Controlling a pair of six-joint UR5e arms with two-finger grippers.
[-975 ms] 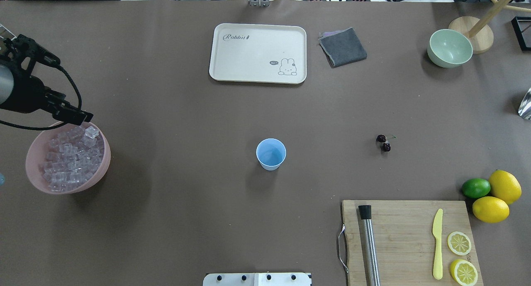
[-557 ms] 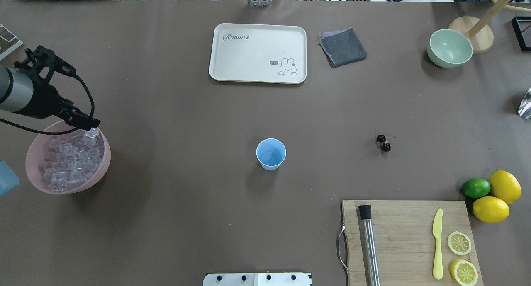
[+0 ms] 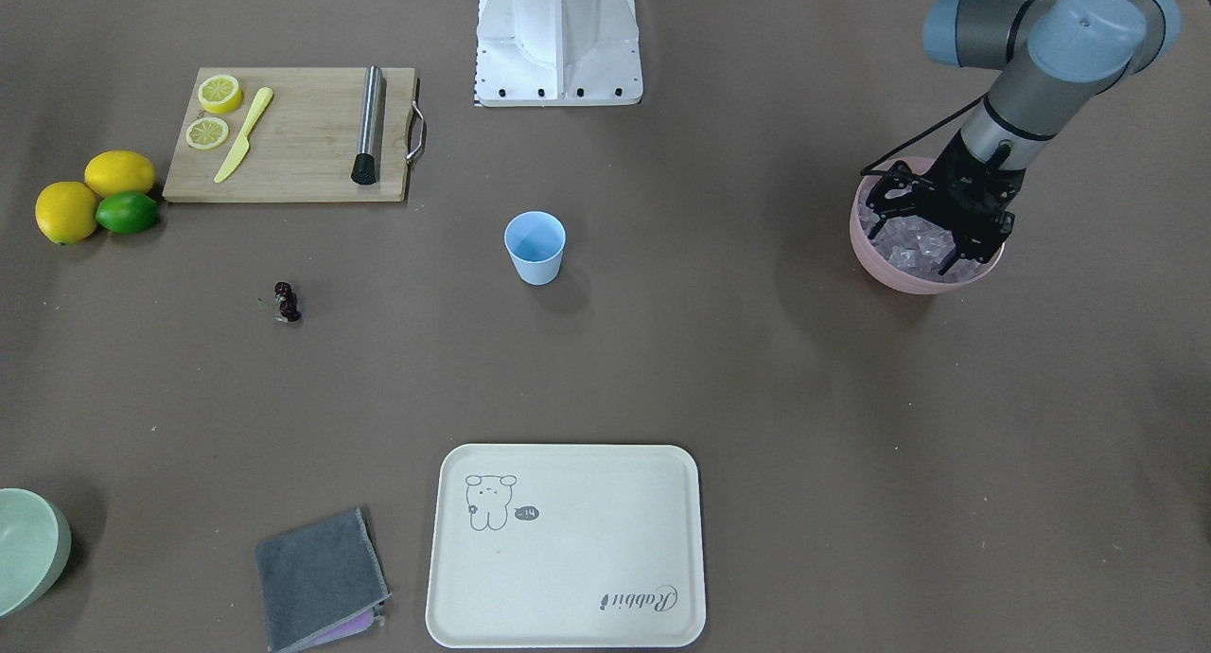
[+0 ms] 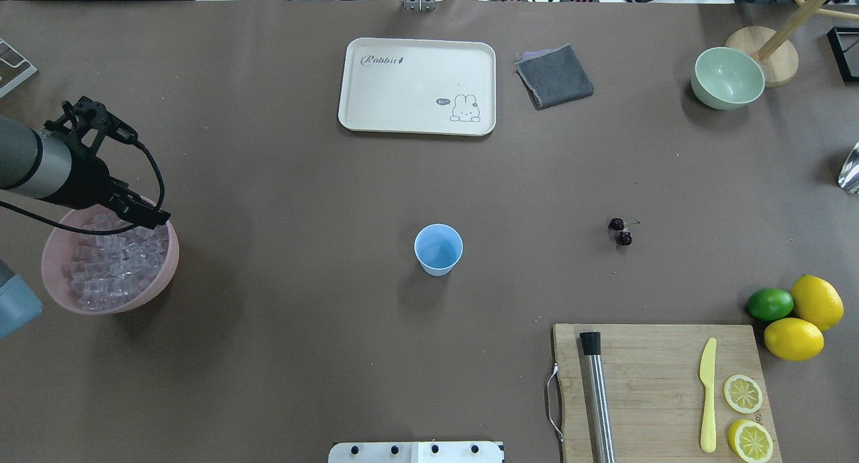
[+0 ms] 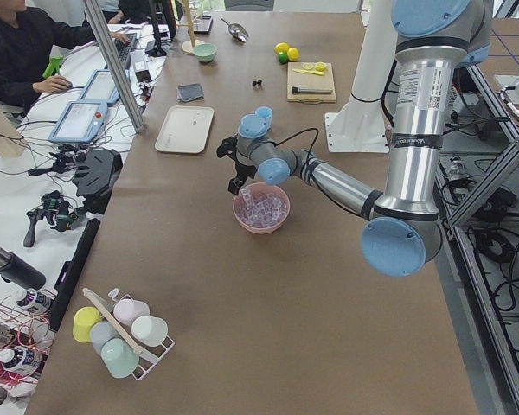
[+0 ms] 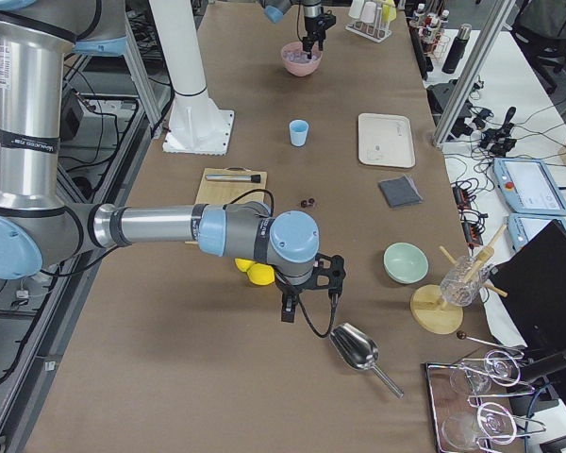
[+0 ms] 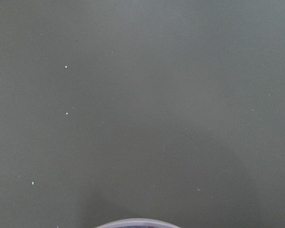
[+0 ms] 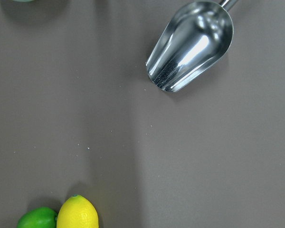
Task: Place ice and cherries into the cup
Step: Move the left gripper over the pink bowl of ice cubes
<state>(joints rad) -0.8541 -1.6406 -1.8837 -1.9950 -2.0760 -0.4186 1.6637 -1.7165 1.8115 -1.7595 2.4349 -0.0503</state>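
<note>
The light blue cup stands upright mid-table, also in the front view. The dark cherries lie on the table to its right, apart from it. The ice fills a pink bowl at the far left. My left gripper is over the bowl's far right edge; in the front view its fingers look spread and are still above the cubes. My right gripper shows only in the exterior right view, hovering near a metal scoop; it is open.
A cream tray, a grey cloth and a pale green bowl lie at the far side. A cutting board with a muddler, a yellow knife and lemon slices sits front right, beside two lemons and a lime.
My left gripper has moved right and lower over the bowl's far right edge. The ice cube that showed beside its tip is now covered. Nothing else moved.
</note>
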